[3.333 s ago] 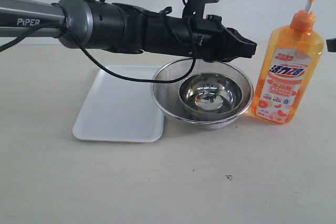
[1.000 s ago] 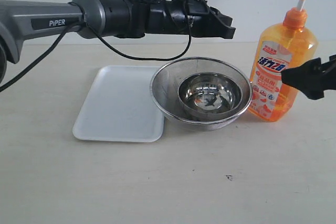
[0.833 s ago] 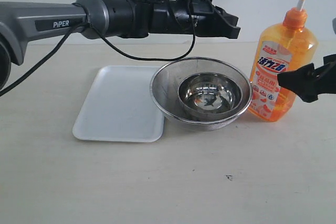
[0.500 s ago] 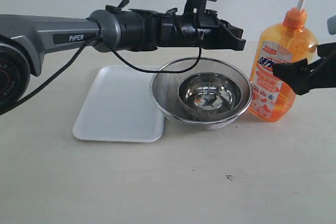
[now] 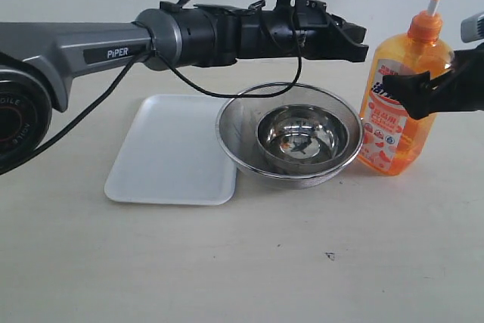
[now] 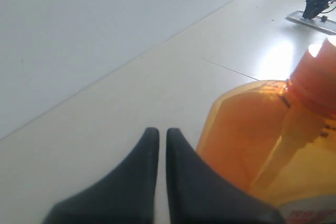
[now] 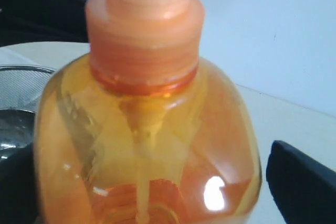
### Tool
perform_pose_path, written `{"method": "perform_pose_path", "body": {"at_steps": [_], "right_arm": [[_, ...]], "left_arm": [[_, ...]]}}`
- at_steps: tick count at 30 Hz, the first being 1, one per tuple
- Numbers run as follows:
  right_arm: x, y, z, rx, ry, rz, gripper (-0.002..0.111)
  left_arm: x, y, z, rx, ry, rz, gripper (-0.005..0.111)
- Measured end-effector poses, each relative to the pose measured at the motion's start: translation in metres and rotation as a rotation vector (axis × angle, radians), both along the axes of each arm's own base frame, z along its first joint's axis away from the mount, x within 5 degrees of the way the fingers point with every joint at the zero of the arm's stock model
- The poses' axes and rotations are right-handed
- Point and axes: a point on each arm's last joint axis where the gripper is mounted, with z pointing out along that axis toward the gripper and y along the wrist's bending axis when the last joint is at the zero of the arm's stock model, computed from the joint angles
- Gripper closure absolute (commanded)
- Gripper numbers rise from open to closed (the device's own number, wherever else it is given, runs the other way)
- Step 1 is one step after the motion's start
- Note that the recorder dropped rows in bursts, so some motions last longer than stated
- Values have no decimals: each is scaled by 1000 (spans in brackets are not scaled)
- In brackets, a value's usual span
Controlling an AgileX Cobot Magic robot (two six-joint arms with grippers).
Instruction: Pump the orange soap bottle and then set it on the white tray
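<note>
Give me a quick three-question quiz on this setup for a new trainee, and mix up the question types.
1. True or false: the orange soap bottle stands on the white tray.
2. What sits inside the mesh strainer? A) a sponge B) a small steel bowl C) a cup
3. Fill in the blank: the right gripper has its jaws ____ on either side of the bottle.
Key: 1 false; 2 B; 3 open.
</note>
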Motion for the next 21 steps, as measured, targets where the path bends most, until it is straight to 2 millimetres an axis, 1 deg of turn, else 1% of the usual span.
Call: {"method": "perform_pose_path", "body": {"at_steps": [1,4,11,15,16,18,19,21], "right_arm": [[1,0,-3,7,11,-2,4],[1,0,-3,17,14,-4,4],[1,0,-2,31,14,-3,4],[1,1,-1,67,19,-9,6],[1,1,-1,79,24,-14,10],[1,1,-1,99,35,-19,24],[1,1,-1,103,37,-20,35],[1,4,-1,109,38,-9,62]], "left_arm": [[-2,-3,0,0,-2,-9,102],[-6,-7,-1,4,-8,-22,102],[-7,-11,-10,12,4,-32,102],[-8,-12,-10,13,5,-34,102],[-8,-12,-10,13,5,-36,102],[-10,-14,-10,13,5,-40,102],[-11,-15,-10,13,5,-42,102],[-12,-17,-10,13,5,-47,102]]}}
